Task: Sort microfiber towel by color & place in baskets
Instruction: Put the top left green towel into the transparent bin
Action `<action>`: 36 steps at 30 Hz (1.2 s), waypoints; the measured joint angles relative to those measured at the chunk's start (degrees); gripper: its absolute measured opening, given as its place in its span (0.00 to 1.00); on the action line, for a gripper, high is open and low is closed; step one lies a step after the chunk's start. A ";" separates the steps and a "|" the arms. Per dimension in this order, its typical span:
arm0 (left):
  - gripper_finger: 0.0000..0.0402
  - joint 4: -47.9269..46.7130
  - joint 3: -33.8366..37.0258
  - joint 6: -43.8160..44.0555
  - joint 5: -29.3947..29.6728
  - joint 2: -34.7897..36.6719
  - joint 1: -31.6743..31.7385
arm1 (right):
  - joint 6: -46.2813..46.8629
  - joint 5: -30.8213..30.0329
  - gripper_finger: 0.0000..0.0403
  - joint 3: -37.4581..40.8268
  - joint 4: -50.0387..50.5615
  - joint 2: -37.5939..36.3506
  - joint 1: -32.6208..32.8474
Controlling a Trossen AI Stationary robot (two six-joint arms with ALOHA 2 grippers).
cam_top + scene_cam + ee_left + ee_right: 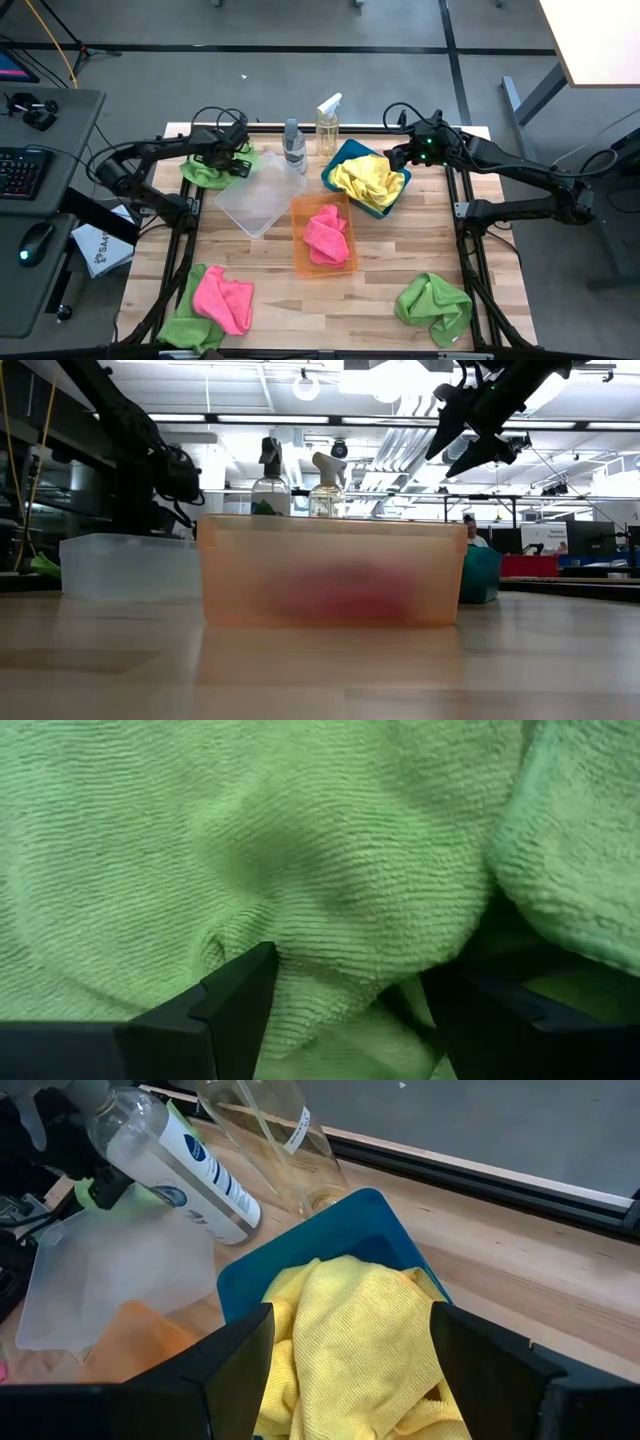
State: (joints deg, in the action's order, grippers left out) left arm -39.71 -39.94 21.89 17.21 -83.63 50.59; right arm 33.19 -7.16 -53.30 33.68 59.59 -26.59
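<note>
Green cloth (pixel 208 171) at the upper left of the frame, just beside the clear basket (pixel 262 198), fills the left wrist view. The left gripper (pixel 345 995) is pressed right down into it, jaws parted with a fold bunched between them, not yet pinched. The right gripper (pixel 350 1350) hovers wide open, empty, over the yellow towel (pixel 355 1345) in the teal basket (pixel 300 1245).

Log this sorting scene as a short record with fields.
left gripper: open, down on the green towel at the table's far left
right gripper: open, above the blue basket
blue basket: yellow towel
orange basket: pink towel
clear basket: no towel inside
unsorted: green and pink towels near left; green one near right
</note>
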 joint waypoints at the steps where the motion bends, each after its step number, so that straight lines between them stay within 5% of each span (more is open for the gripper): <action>1: 0.58 0.00 0.00 0.26 0.36 -0.20 -0.20 | 0.00 0.04 0.66 0.00 0.00 0.02 0.00; 5: 0.47 0.32 0.00 -1.01 0.40 -0.01 -0.18 | 0.42 0.07 0.66 0.00 -0.01 0.02 0.00; 11: 0.04 0.56 0.00 -2.95 -2.42 1.30 -0.18 | 0.42 0.07 0.66 0.00 0.01 0.02 0.00; 25: 0.00 -3.10 -15.77 -3.26 -2.57 26.48 -3.04 | 0.35 0.03 0.66 0.00 0.01 0.02 0.00; 31: 0.00 -3.21 -19.51 0.60 -8.90 34.95 -14.01 | -0.10 0.02 0.66 0.02 0.01 0.02 0.00; 36: 0.00 -3.86 -17.19 7.81 -5.79 39.82 -27.62 | -0.23 -0.26 0.66 0.39 -0.03 0.02 0.00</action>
State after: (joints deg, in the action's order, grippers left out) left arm -43.57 -57.14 29.70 11.42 -43.81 22.98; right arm 32.96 -7.41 -52.91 33.65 59.61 -26.59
